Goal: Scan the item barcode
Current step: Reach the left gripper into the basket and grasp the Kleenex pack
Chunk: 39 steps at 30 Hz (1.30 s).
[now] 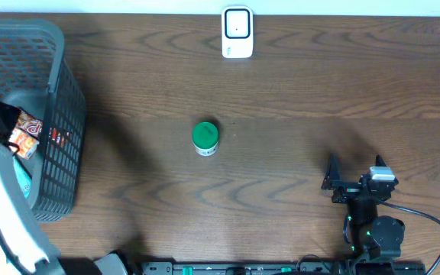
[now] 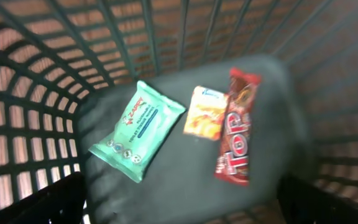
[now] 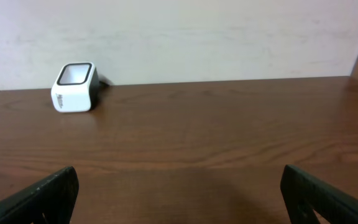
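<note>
The white barcode scanner (image 1: 237, 32) stands at the table's far edge and appears far left in the right wrist view (image 3: 74, 87). A green-lidded jar (image 1: 205, 137) stands mid-table. My left gripper (image 2: 182, 194) hangs open above the floor of the grey basket (image 1: 52, 46), holding nothing. Under it lie a teal wipes packet (image 2: 137, 129), a small orange sachet (image 2: 205, 113) and a red chocolate bar (image 2: 236, 127). My right gripper (image 1: 355, 169) rests open and empty near the front right of the table, its fingers (image 3: 48, 196) wide apart.
The basket's lattice walls (image 2: 42, 93) close in around the left gripper on all sides. My left arm (image 1: 2, 206) reaches over the basket's front edge. A black cable (image 1: 434, 229) loops beside the right arm's base.
</note>
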{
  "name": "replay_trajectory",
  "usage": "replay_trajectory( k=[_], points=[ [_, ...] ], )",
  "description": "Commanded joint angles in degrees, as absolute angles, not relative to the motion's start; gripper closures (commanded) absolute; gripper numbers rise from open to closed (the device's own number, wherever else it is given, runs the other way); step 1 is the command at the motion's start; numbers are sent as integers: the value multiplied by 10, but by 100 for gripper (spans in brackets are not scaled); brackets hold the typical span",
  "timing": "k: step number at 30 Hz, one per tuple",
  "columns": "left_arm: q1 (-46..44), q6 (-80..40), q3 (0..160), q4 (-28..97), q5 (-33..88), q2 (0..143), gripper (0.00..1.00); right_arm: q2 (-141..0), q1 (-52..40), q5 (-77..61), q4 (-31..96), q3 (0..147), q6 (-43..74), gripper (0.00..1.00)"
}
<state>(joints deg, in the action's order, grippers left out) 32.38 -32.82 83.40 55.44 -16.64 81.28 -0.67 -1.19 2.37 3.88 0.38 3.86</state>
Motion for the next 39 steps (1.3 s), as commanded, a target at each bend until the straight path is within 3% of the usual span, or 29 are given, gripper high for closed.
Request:
replay_trajectory(
  k=[1,14,39],
  points=[
    [327,-268,840,545,-172,887,2,-3,-15,27,41,3,36,1],
    [333,-229,839,477,-172,1068,2,-3,-15,27,41,3,36,1],
    [373,-230,836,410,-120,1195,3,-3,-15,27,41,3,36,1]
  ],
)
